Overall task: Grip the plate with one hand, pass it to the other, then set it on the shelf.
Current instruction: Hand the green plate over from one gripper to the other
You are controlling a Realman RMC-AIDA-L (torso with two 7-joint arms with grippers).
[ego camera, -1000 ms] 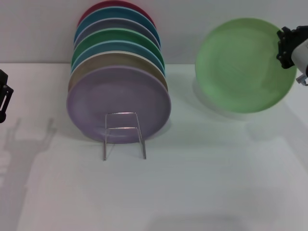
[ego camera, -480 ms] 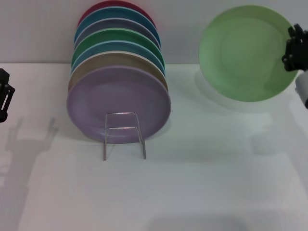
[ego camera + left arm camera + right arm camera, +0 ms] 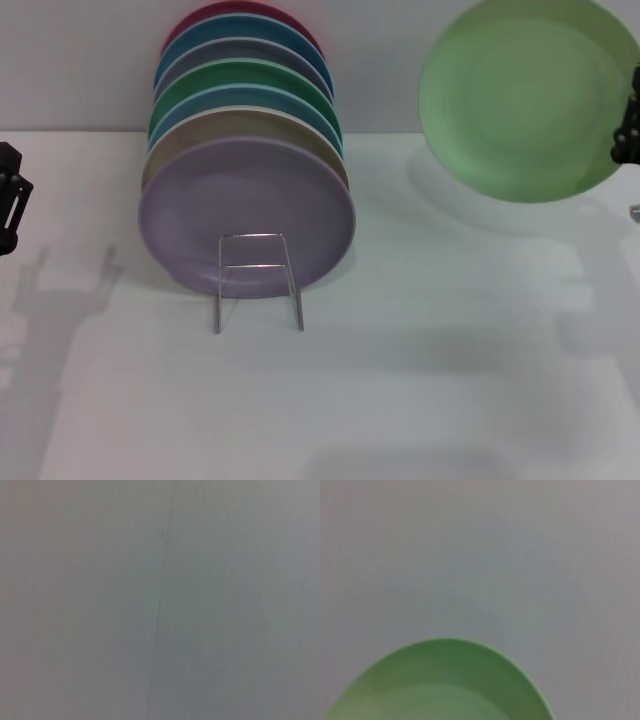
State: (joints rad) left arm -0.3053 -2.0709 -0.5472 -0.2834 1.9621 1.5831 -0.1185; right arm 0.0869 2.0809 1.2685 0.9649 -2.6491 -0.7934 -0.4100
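Observation:
The pale mint-green plate [image 3: 525, 98] hangs in the air at the upper right of the head view, its face toward the camera. My right gripper [image 3: 630, 125] is shut on its right edge, mostly cut off by the frame edge. The plate's rim also shows in the right wrist view [image 3: 440, 682]. The silver wire shelf [image 3: 257, 282] stands left of centre on the table, its front loop sticking out below the plates it holds. My left gripper [image 3: 8, 200] sits at the far left edge, away from everything.
The shelf holds a row of upright plates: a lilac plate [image 3: 246, 215] in front, then tan, blue, dark green [image 3: 240, 80], grey, teal and red ones behind. A white wall [image 3: 80, 60] stands close behind. The left wrist view shows only a plain grey surface.
My right gripper has lifted the mint-green plate upward and slightly right, off toward the frame's top right corner. The left arm has not moved.

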